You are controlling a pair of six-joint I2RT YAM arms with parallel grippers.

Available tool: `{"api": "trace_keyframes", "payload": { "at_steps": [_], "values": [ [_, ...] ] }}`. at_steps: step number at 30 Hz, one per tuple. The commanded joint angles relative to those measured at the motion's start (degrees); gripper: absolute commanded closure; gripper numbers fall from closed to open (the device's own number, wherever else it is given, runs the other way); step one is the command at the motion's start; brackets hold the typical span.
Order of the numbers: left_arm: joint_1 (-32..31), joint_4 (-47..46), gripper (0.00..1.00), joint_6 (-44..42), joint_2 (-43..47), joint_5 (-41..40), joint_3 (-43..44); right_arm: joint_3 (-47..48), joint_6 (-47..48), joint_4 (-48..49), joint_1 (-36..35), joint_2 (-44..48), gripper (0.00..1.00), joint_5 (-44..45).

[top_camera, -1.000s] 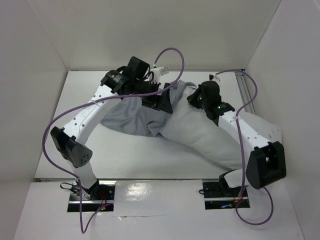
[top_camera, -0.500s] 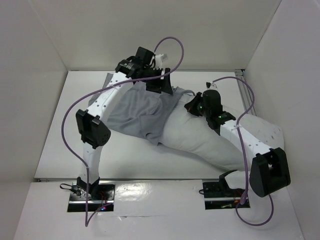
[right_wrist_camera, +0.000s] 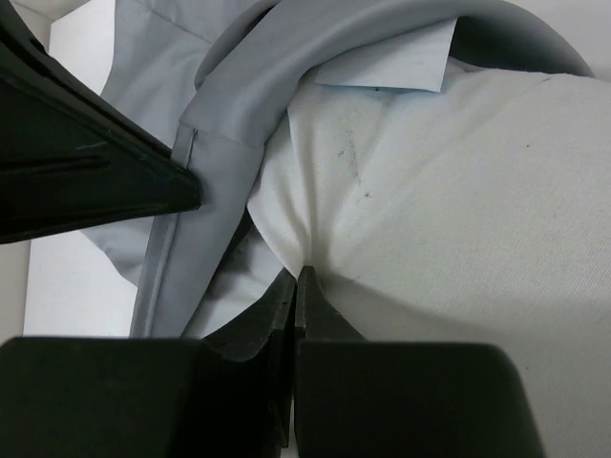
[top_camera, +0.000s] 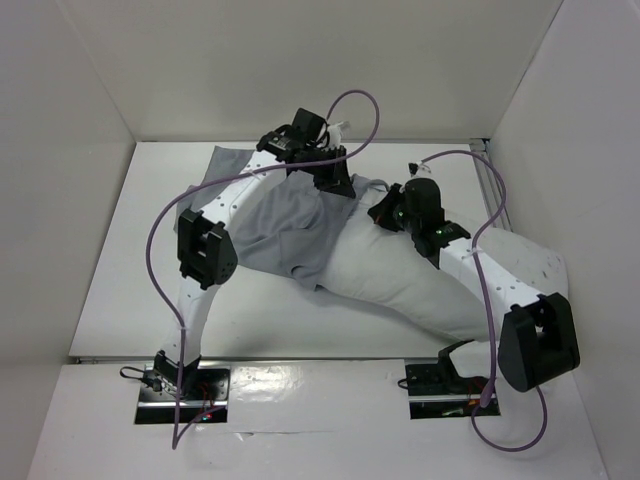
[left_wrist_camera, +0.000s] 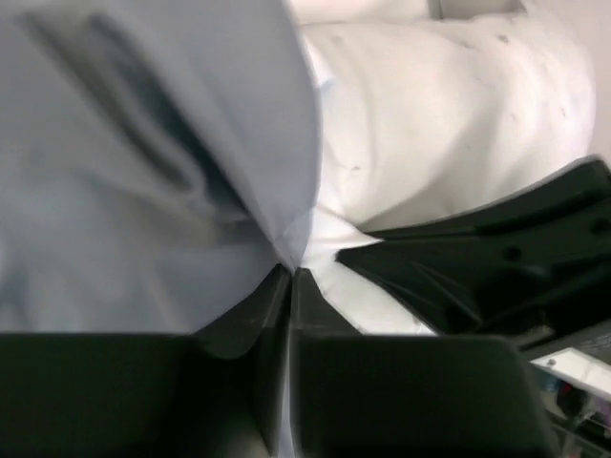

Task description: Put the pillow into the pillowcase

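Top external view is showing the pillowcase (top_camera: 265,225) lying limp and wrinkled on the left half of the bench (top_camera: 130,260), with its open edge facing right. At that edge the left hand (top_camera: 335,185) is working. In the left wrist view its fingers are standing narrow, almost together, and are pinching a fold of the grey hem between their tips.

Just to the right, the right hand (top_camera: 385,212) is sitting on the near end of the pillow (top_camera: 400,275). In the right wrist view its fingers are pressed tight together and are gathering a pucker of the white fabric. The two hands are working close beside each other, with the pillow's end between them and the grey hem lapping over its corner.

The pillow's long axis is running diagonally, from that held end at centre-back down to the front right corner. It is pointing leftward into the pillowcase's mouth, and most of its length is lying outside. The coming move is probably a matter of drawing the hem rightward along that diagonal while the pillow is being fed left.
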State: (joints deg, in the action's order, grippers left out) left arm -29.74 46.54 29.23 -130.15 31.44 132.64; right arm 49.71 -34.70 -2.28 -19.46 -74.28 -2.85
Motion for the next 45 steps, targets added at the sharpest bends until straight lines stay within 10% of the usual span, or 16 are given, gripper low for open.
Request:
{"api": "trace_keyframes", "payload": {
  "at_steps": [1,18,31,32,34,38,42,45],
  "values": [
    [-0.2,-8.0,0.9,3.4,0.5,7.3,1.0,2.5,2.1,-1.8,-0.8,0.3,1.0,0.0],
    [1.0,-16.2,1.0,12.5,16.3,6.0,5.0,16.5,13.6,-17.5,-13.5,10.3,1.0,0.8],
    [-2.8,-17.6,1.0,11.6,5.8,5.7,1.2,8.7,8.7,-6.6,-17.0,10.3,1.0,21.8],
    [-2.3,-17.1,0.97,11.6,5.3,4.8,1.2,7.0,7.8,-5.5,-17.0,10.3,1.0,27.3],
    [-1.6,-16.1,0.53,11.1,4.2,6.1,-0.1,5.7,5.5,-4.5,-17.0,9.7,1.0,31.1],
    [-0.3,-16.1,0.07,10.6,6.2,6.0,-1.3,3.5,6.0,-1.5,-16.5,7.1,0.98,30.7],
    [2.9,-15.0,0.0,9.7,8.1,7.6,-1.9,3.5,6.0,-2.6,-16.5,5.5,0.77,26.3],
    [4.8,-12.8,0.0,7.8,10.4,8.8,-3.1,4.7,6.7,-4.8,-16.5,5.5,0.34,25.5]
  ]
}}
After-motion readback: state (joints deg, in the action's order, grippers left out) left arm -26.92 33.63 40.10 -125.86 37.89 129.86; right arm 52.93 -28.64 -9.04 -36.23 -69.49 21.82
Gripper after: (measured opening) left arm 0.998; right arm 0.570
